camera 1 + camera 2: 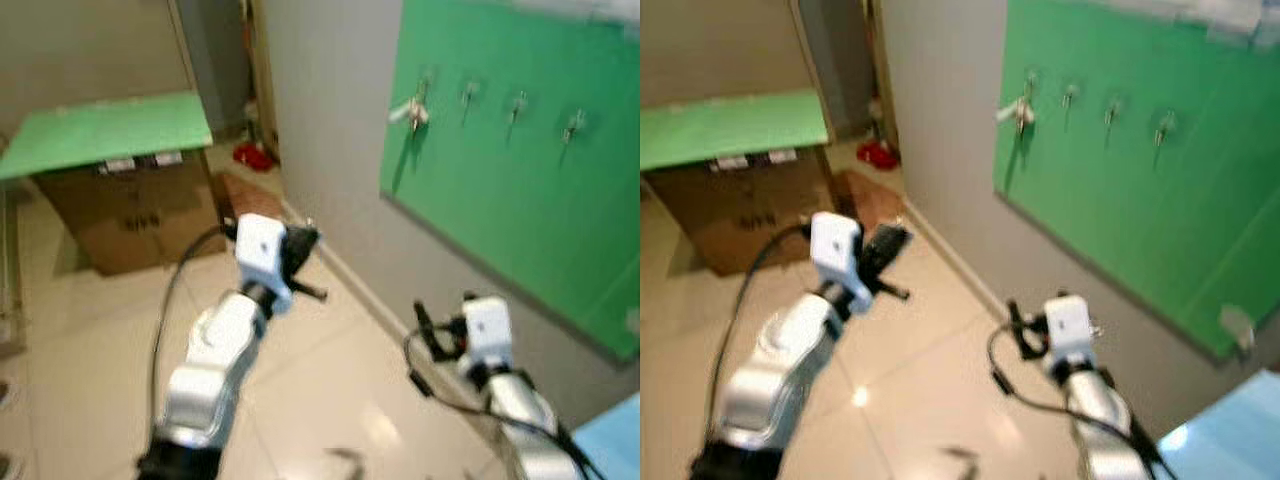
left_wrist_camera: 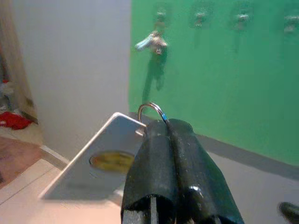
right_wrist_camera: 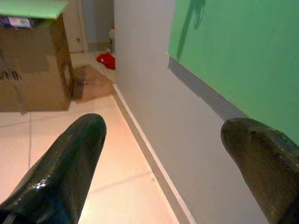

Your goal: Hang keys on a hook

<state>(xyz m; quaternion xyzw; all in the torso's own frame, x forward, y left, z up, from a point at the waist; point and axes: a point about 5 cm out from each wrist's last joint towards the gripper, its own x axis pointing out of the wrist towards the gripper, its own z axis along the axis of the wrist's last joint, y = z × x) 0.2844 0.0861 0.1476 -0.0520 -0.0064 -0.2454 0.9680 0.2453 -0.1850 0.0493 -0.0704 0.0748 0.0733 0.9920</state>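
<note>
Left wrist view: my left claw [image 2: 170,128] is clamped shut on the keys [image 2: 117,156], pinching the wire ring at the fingertips, with a flat grey tag hanging off the ring to one side.
Direction to target: the row of hooks [image 1: 515,105] sits on the green board [image 1: 520,200], ahead of and above my left claw [image 1: 305,262], off to my right.
Nearest hook: the first hook [image 2: 159,42] in the row already carries something pale and metallic; the next hooks [image 2: 200,17] along look bare, though blur keeps me from being sure.
Long axis: the tag runs out sideways and downward from the ring; the ring stands roughly upright above the fingertips, its open loop facing the board.
Nearer arm: left, by my judgement, as it carries the load and points at the board; its reach to the hooks is well apart for now.
Right claw: my right claw [image 3: 163,154] is spread wide and empty, low beside the grey wall [image 3: 154,93].
Materials: ring is thin bright wire; tag is smooth, matte, with a yellowish oval mark; fingers are black, glossy, rounded.
Board: flat, matte green, with small metal pegs.
Floor: pale glossy tile [image 1: 330,400].
Beyond: a brown cardboard box [image 1: 130,210] under a green sheet.
</note>
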